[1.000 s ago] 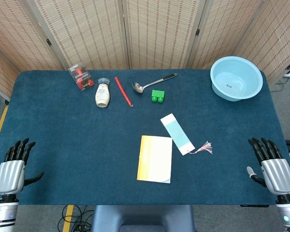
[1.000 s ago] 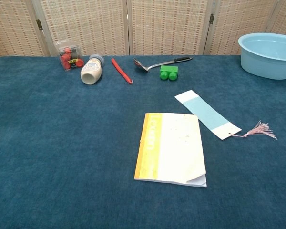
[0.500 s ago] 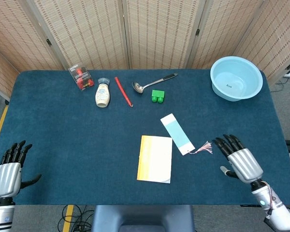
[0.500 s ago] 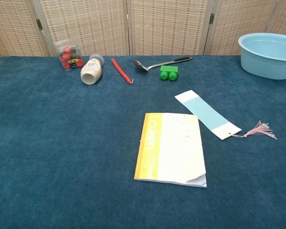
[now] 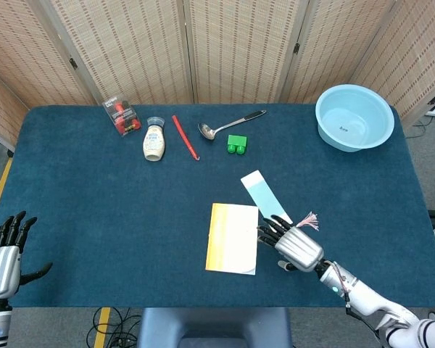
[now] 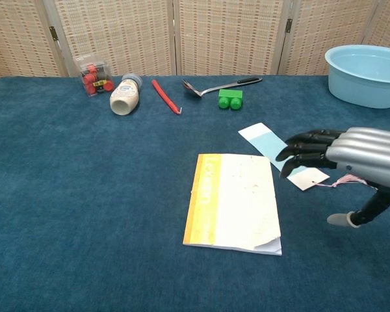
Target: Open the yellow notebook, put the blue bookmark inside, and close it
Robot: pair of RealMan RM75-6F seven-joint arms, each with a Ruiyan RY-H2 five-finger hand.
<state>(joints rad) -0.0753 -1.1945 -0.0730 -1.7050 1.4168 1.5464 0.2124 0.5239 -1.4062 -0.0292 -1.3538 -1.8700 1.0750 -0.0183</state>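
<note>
The left hand (image 5: 1, 259) hangs at the near left edge of the bench (image 5: 94, 210), fingers spread and holding nothing. The right hand (image 5: 297, 245) hovers with fingers extended and apart, also holding nothing, just right of the closed yellow notebook (image 6: 233, 200). Its fingertips (image 6: 287, 155) partly cover the blue bookmark (image 6: 265, 142), which lies just beyond the notebook's far right corner. A blue basin (image 5: 354, 117) stands at the far right.

1. The head view is taken from high above, looking steeply down; the whole table (image 5: 94, 217) is framed, with screens along the top.
2. The chest view is taken low and nearer, looking down at a slant across the tabletop.
3. The table's middle and far edge are shared by both views.
</note>
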